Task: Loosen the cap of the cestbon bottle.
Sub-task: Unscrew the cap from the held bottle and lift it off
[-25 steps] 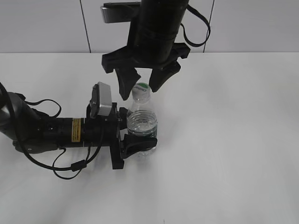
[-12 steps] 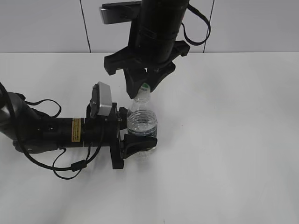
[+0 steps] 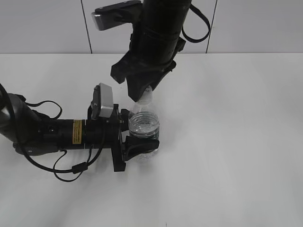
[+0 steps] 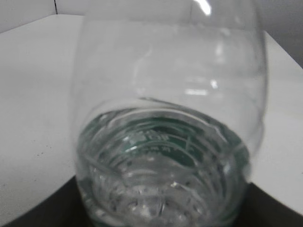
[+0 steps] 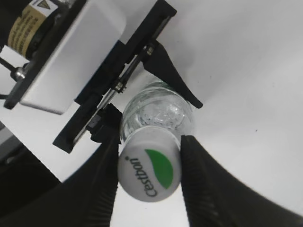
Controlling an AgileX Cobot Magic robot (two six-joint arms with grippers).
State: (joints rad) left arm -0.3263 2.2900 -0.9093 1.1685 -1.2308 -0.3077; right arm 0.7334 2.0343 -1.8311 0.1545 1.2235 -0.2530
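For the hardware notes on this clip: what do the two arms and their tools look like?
Both arms are black. The left arm carries a yellow warning sticker, loose black cables and a grey wrist camera box. The right arm is a thick black column with looping cables. Its right tool has curved matte-black fingers.

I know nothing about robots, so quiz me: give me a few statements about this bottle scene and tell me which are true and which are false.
1. The small clear plastic water bottle stands upright on the white table. True.
2. The left hand grips the bottle around its body. True.
3. The round white screw cap with a green patch lies on the table beside the bottle. False: it sits on the bottle's neck.
4. The right hand hangs well above the cap with its fingers spread. False: its fingers are closed against the cap's sides.
5. The bottle is dry inside. False: water shows in it.
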